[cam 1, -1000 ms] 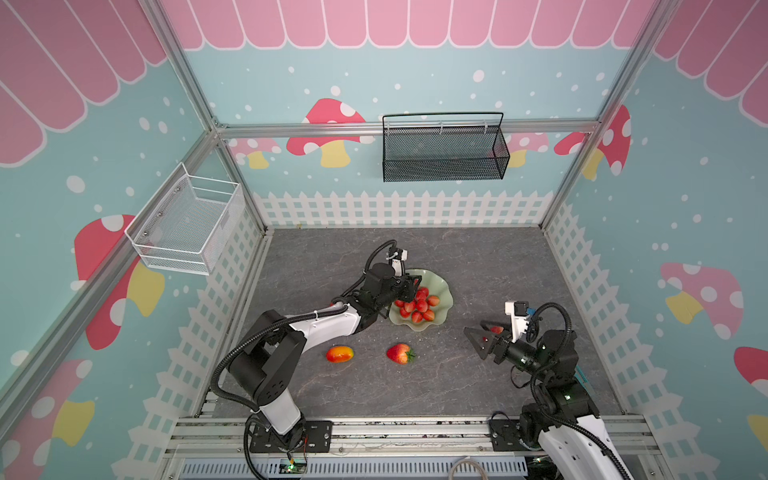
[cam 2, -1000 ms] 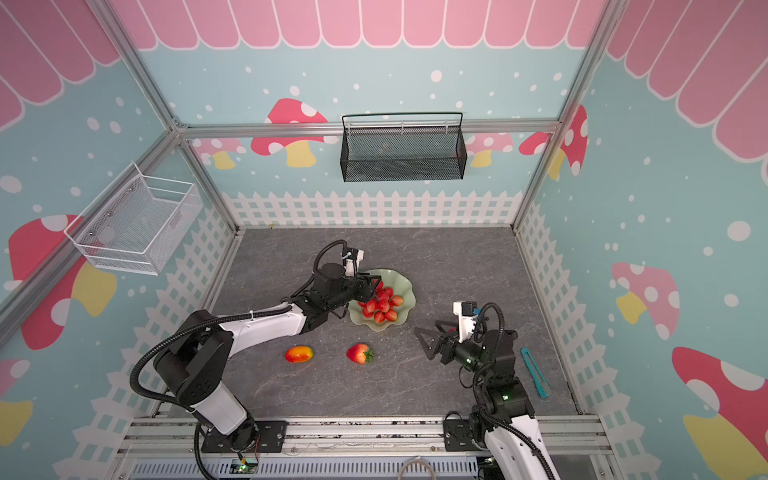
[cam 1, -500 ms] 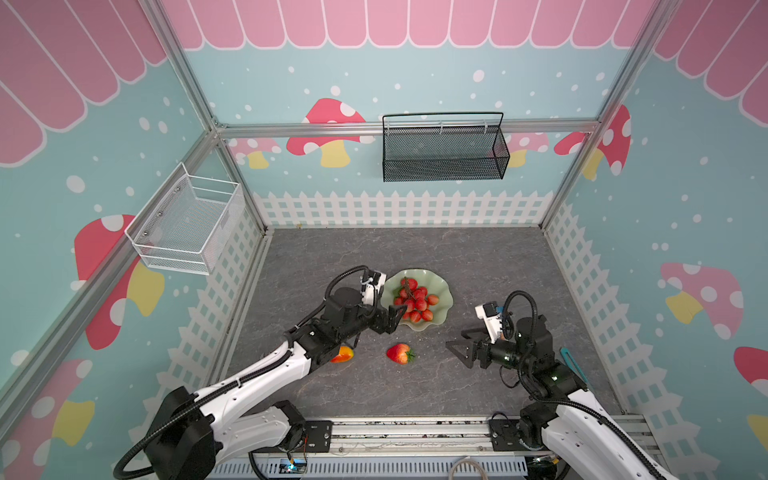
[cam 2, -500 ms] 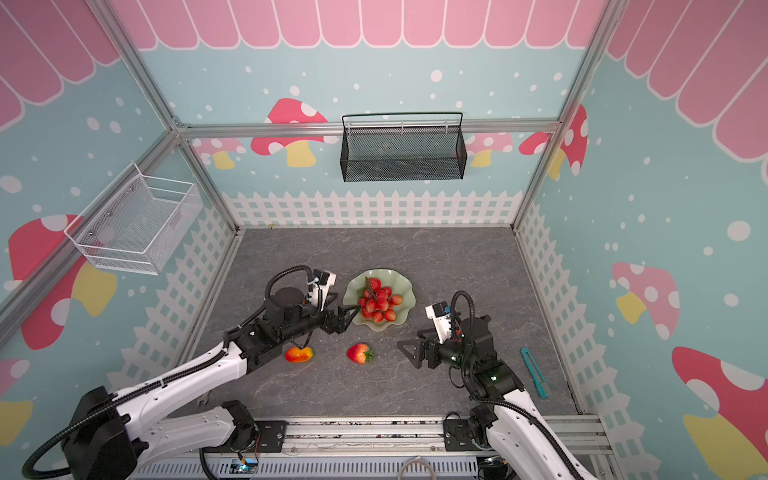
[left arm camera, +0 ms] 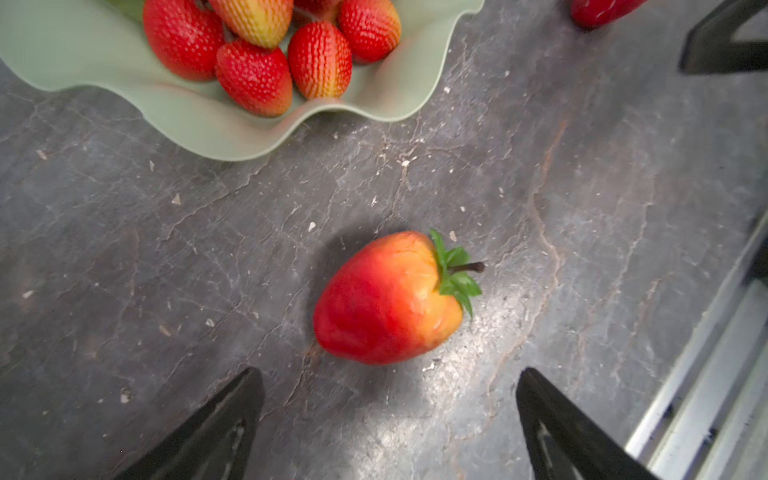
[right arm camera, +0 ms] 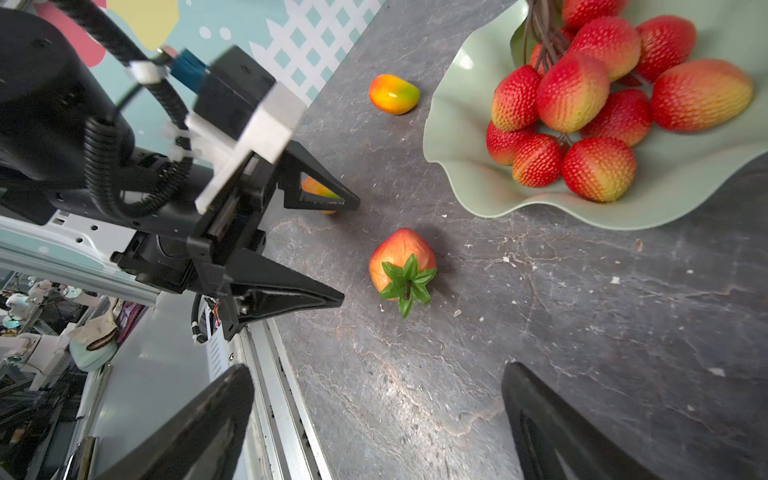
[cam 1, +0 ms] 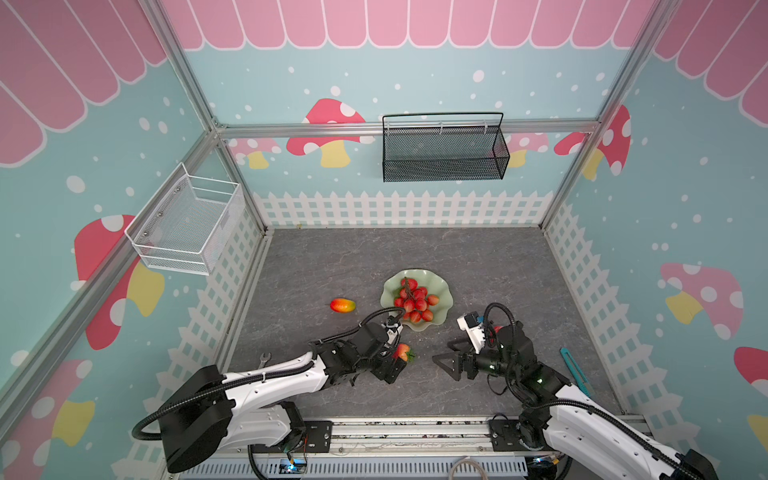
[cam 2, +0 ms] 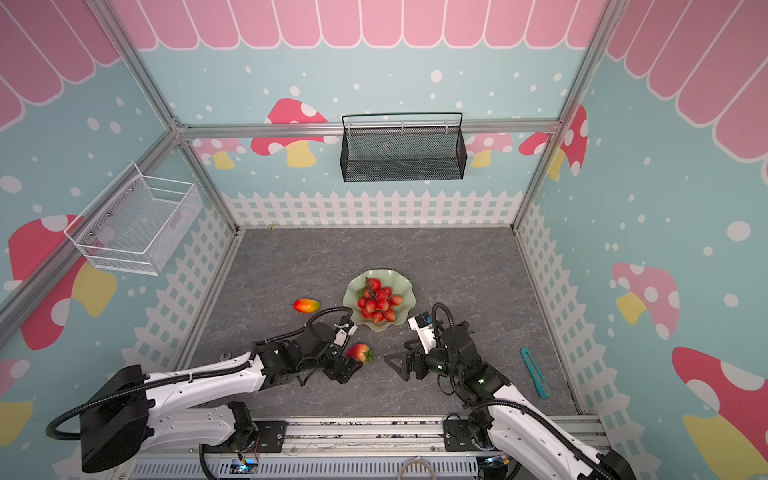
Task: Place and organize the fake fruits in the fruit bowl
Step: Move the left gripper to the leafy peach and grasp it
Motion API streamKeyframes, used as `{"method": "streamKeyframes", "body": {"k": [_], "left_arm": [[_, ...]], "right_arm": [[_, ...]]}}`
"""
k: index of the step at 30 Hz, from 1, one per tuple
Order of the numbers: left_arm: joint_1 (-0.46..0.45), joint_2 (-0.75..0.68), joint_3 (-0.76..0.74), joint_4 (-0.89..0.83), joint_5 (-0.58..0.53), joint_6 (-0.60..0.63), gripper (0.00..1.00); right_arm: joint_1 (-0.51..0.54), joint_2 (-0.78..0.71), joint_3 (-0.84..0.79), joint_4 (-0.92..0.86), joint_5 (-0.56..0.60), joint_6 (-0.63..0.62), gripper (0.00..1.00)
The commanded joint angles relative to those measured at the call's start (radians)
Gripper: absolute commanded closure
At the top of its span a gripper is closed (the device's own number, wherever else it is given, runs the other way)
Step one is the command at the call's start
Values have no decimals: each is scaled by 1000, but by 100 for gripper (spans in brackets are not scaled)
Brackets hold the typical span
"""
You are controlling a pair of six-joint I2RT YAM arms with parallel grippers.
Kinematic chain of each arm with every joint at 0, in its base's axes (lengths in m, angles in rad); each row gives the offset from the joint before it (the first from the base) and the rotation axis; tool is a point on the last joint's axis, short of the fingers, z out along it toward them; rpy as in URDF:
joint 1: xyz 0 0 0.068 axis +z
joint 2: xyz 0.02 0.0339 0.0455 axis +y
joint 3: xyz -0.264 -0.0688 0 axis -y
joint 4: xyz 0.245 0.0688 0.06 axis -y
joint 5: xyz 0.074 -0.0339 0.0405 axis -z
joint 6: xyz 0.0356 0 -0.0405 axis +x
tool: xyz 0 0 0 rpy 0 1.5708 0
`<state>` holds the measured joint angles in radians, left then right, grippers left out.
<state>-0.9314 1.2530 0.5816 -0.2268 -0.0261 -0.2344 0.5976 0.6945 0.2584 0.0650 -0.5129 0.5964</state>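
Now left hand [right arm camera: 350, 250], spread wide, is hovering by strawberry [left arm camera: 386, 299] beside bowl [left arm camera: 216, 137]; needs lowering and centring over fat body, not leaves

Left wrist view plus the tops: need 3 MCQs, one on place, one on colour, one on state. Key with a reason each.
1. Where is the strawberry near the left claw, relative to the fruit bowl?
A) inside it
B) on the table, outside it
C) balanced on its rim

2. What colour is the fruit bowl?
A) white
B) pale green
C) black

3. How does the left claw stand?
A) shut on the strawberry
B) shut, empty
C) open, empty

Key:
1 B: in the left wrist view it lies on the grey top, clear of the wavy rim.
2 B: every view shows a glossy pale green bowl.
3 C: its jaws stand wide apart, with the strawberry ahead of them and untouched.
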Motion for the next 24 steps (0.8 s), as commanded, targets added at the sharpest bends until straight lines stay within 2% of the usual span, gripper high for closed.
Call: {"method": "streamKeyframes", "body": {"k": [1, 10, 15, 21, 24], "left_arm": [[-13, 67, 43, 11, -63, 20, 5], [-32, 189, 98, 78, -141, 71, 5], [-42, 240, 115, 98, -141, 91, 6], [-68, 258, 113, 122, -126, 93, 14], [-75, 242, 102, 119, -95, 96, 21]], "right_arm": [[7, -19, -21, 25, 24, 17, 4], [9, -23, -36, 19, 40, 12, 3], [8, 10, -32, 33, 34, 6, 4], [8, 30, -36, 49, 32, 6, 3], [8, 29, -38, 53, 33, 6, 3]]}}
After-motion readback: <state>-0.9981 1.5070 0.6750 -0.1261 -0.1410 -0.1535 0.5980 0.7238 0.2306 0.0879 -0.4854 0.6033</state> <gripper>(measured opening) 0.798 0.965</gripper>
